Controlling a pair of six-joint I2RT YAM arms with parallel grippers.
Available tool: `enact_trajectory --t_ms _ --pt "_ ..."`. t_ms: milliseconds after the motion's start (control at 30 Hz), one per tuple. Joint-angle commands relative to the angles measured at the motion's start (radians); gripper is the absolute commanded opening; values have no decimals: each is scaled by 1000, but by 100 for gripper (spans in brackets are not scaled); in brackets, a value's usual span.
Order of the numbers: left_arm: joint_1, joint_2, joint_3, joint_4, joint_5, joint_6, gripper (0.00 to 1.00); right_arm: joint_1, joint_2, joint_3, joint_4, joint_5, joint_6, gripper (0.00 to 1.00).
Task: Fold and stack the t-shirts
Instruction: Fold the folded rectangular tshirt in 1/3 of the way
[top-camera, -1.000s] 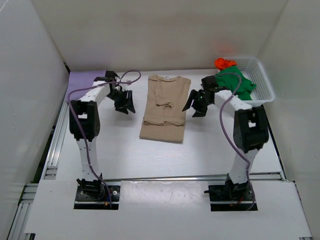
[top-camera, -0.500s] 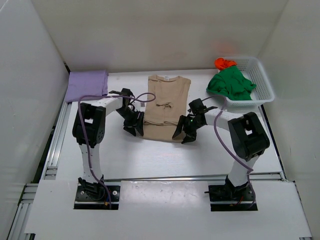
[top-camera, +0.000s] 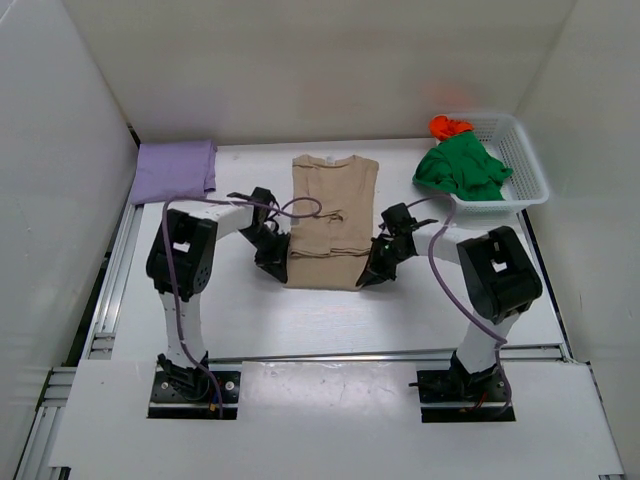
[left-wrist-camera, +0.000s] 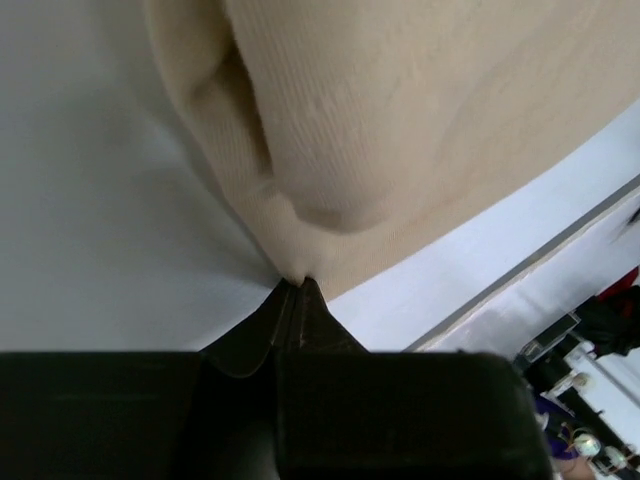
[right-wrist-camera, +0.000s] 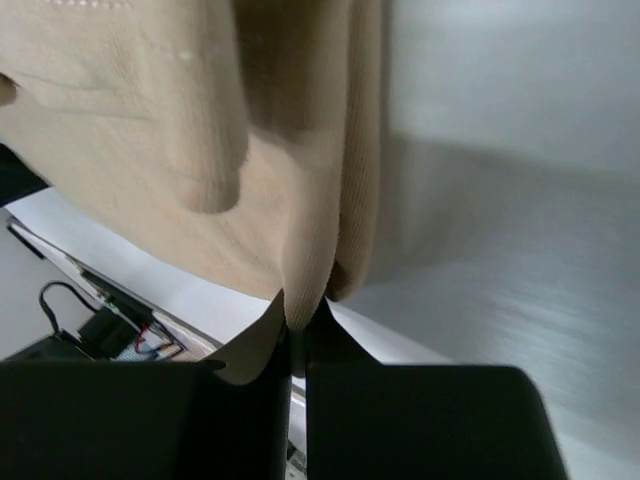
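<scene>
We count 4 t-shirts. Beige t-shirt (top-camera: 330, 215), folded lengthwise, lies flat mid-desk (top-camera: 250, 310). Left gripper (top-camera: 275, 262) pinched tight on its near-left hem corner; right gripper (top-camera: 372, 275) clamped on near-right corner, cloth between fingers. Lilac t-shirt (top-camera: 175, 170) folded at far-left corner. Green t-shirt (top-camera: 462, 168) draped over rim of white mesh basket (top-camera: 525, 150), far right; orange-red t-shirt (top-camera: 448, 126) just behind.

Pretty plain setup here: a white table (top-camera: 230, 310) boxed in by matte white panels, with a back wall (top-camera: 300, 60), a left wall (top-camera: 50, 200) and a right wall (top-camera: 590, 150). Aluminium rails (top-camera: 105, 300) run down the left edge, and a white board (top-camera: 330, 420) covers the near end. The lighting is soft and even, and shadows are faint.
</scene>
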Motion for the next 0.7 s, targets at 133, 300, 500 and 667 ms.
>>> enact_trajectory --t_ms 133,300,500,667 --pt "-75 -255 -227 -19 -113 17 10 -5 -167 -141 -86 -55 -119 0" --pt "-190 -353 -260 -147 -181 17 30 22 -241 -271 -86 -118 -141 0" --pt "-408 -523 -168 95 -675 17 68 22 -263 -305 -66 -129 -132 0" --pt "-525 -392 -80 195 -724 17 100 22 -272 -314 -66 -116 -123 0"
